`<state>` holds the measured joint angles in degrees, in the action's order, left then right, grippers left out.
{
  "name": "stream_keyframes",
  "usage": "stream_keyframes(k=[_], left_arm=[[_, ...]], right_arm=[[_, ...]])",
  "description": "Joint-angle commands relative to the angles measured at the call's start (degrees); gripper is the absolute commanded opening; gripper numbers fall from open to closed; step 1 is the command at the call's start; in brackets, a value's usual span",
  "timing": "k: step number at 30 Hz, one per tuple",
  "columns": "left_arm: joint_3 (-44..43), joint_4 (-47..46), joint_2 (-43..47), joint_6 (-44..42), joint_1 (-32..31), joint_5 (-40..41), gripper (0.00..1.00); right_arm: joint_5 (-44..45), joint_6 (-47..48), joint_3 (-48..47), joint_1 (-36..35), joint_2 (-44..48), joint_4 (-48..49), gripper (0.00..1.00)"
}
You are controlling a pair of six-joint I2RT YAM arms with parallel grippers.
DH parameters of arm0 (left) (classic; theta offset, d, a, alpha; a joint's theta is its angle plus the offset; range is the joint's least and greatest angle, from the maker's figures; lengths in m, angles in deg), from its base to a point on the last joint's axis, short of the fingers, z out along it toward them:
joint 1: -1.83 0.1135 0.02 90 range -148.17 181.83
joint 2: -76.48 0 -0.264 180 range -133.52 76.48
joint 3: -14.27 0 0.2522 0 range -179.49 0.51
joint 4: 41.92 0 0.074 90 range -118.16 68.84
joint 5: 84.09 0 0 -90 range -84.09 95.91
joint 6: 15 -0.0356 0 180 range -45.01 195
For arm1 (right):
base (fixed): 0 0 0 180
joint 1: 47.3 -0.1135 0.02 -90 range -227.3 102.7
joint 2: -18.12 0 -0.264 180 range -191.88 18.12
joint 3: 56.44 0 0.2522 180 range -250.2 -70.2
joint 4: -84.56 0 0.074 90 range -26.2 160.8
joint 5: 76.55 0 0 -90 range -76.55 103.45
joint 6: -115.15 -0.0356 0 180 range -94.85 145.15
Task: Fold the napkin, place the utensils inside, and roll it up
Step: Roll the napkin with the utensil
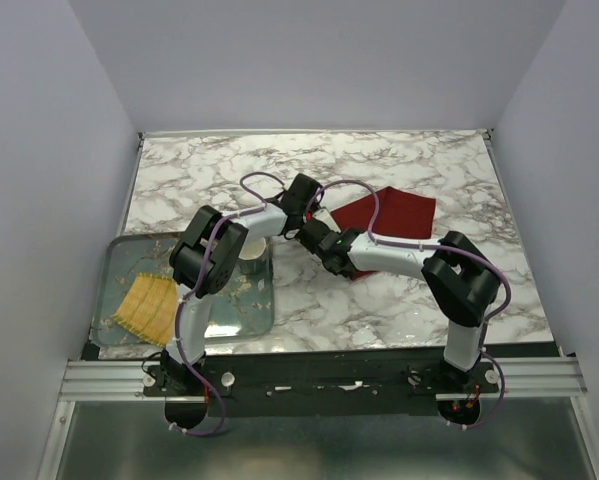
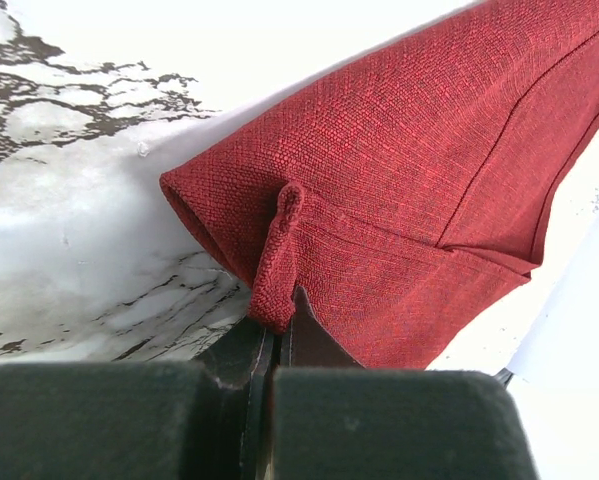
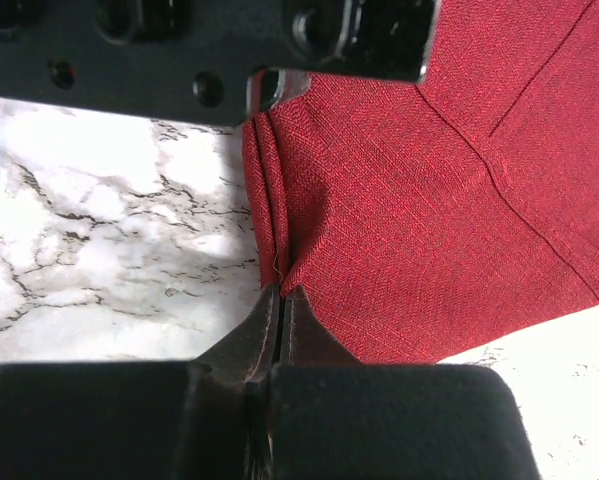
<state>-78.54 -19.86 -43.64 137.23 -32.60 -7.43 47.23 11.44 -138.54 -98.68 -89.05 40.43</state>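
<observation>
The dark red napkin lies on the marble table right of centre, its left edge lifted and bunched. My left gripper is at that edge. In the left wrist view it is shut on a rolled hem corner of the napkin. My right gripper sits just nearer, and its jaws are pinched shut on the folded edge of the napkin. The left gripper's black body crosses the top of the right wrist view. The utensils are out of view.
A glass tray lies at the near left with a yellow woven mat in it. A pale cup stands at the tray's right side, partly behind the left arm. Bare marble table stretches behind the napkin.
</observation>
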Motion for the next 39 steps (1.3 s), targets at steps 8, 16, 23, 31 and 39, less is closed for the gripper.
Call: stream_keyframes(k=[8, 16, 23, 31, 39], left_arm=[[-3.7, 7.0, 3.0, -7.1, -0.7, 6.7, 0.0], [-7.9, 11.7, 2.4, -9.8, -2.0, 12.2, 0.0], [-9.5, 12.0, 1.3, -9.0, -3.0, 14.3, 0.0], [-8.9, 11.6, 0.6, -8.6, -2.8, 13.5, 0.0], [-5.7, 9.8, 1.6, -8.1, -2.3, 11.1, 0.0]], right_arm=[[-27.0, 2.5, 1.3, 5.8, 3.6, 3.8, 0.0], [-56.3, 2.4, 3.8, 17.4, 3.8, 8.0, 0.01], [-63.6, 2.6, 6.0, 22.7, 2.6, 9.5, 0.01], [-58.7, 1.8, 5.4, 21.1, 6.9, 9.3, 0.27], [-38.1, -1.1, -0.4, 14.7, 8.2, 3.0, 0.47]])
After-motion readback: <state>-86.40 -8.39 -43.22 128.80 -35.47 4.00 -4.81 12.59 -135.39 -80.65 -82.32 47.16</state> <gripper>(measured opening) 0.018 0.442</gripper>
